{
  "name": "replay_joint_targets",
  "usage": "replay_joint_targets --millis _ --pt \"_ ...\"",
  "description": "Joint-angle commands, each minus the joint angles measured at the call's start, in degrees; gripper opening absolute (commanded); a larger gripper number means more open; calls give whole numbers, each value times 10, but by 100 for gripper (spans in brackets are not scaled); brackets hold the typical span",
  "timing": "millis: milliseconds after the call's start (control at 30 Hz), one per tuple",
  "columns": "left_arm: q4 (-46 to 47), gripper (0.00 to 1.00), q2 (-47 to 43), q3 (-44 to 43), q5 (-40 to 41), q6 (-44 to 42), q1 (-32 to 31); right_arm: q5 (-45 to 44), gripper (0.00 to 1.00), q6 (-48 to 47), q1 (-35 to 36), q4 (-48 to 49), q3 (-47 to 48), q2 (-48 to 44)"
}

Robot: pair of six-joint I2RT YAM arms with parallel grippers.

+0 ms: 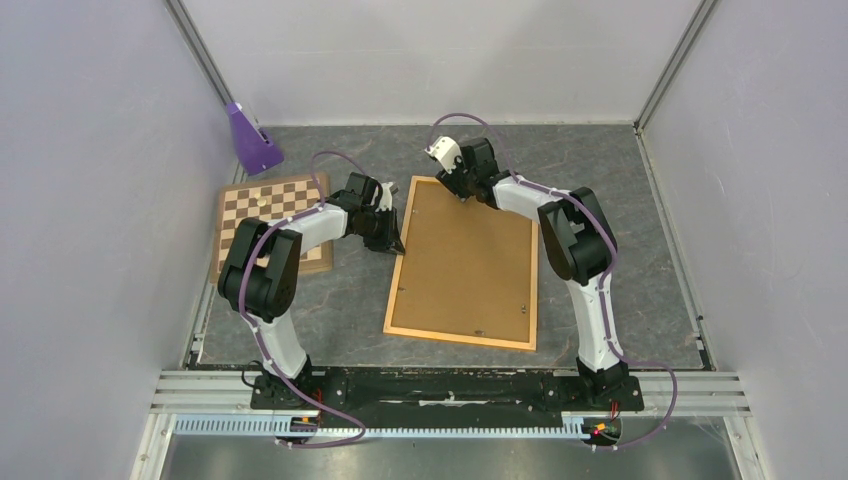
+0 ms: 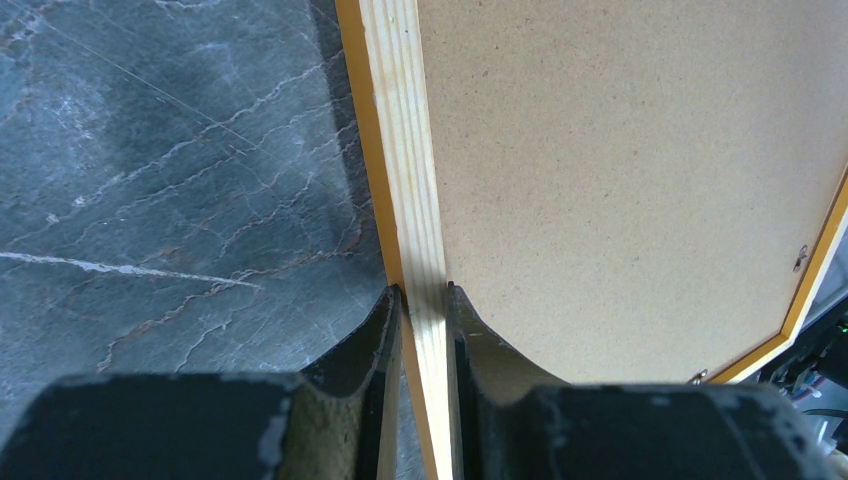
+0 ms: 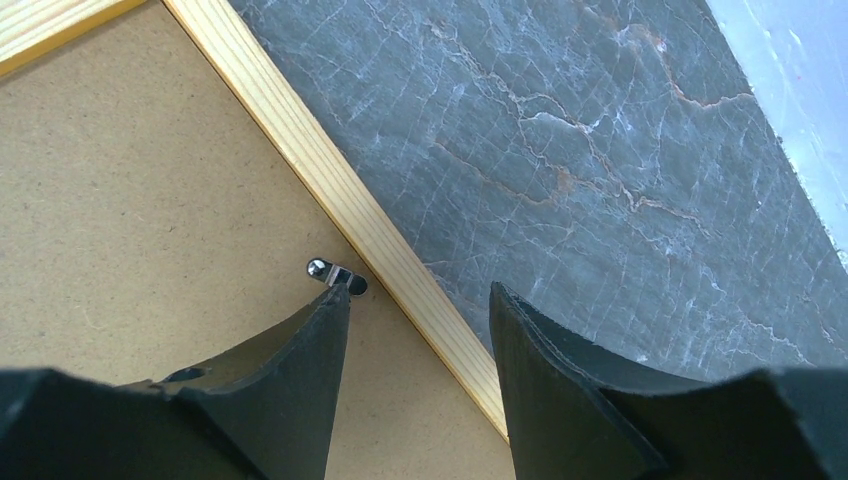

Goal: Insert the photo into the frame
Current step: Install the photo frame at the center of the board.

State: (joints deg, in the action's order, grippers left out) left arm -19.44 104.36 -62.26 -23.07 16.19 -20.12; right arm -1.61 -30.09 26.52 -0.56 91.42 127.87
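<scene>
The frame (image 1: 460, 338) lies back up on the grey table, its brown fibreboard back (image 1: 468, 260) filling it. My left gripper (image 1: 395, 240) is shut on the frame's left rail (image 2: 405, 150), one finger on each side of the pale wood (image 2: 424, 292). My right gripper (image 1: 462, 192) hovers open over the frame's far edge (image 3: 420, 287). Its left fingertip (image 3: 335, 300) touches a small metal clip (image 3: 330, 272) on the back, and the rail (image 3: 300, 150) runs between the fingers. The photo is out of view.
A brown-and-white chessboard (image 1: 270, 215) lies left of the frame, under the left arm. A purple stand (image 1: 250, 140) sits at the back left corner. Grey walls enclose the table. Another small clip (image 2: 800, 258) shows near the frame's far rail.
</scene>
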Motion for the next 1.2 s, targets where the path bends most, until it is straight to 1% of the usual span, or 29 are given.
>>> replay_joint_targets --millis 0,367,633,900,1167 --pt "-21 2 16 -5 -15 -31 -11 -2 57 2 4 14 33 10" --pt "-22 2 16 -5 -15 -32 -11 -3 57 10 6 13 54 28" --pt "-23 2 17 -5 -15 -33 -12 -6 57 10 7 12 55 22" --pt "-22 2 18 -6 -15 -33 -11 -5 57 12 7 13 21 -26" --pt "-23 2 16 -6 -15 -33 -11 4 57 17 8 13 -6 -35"
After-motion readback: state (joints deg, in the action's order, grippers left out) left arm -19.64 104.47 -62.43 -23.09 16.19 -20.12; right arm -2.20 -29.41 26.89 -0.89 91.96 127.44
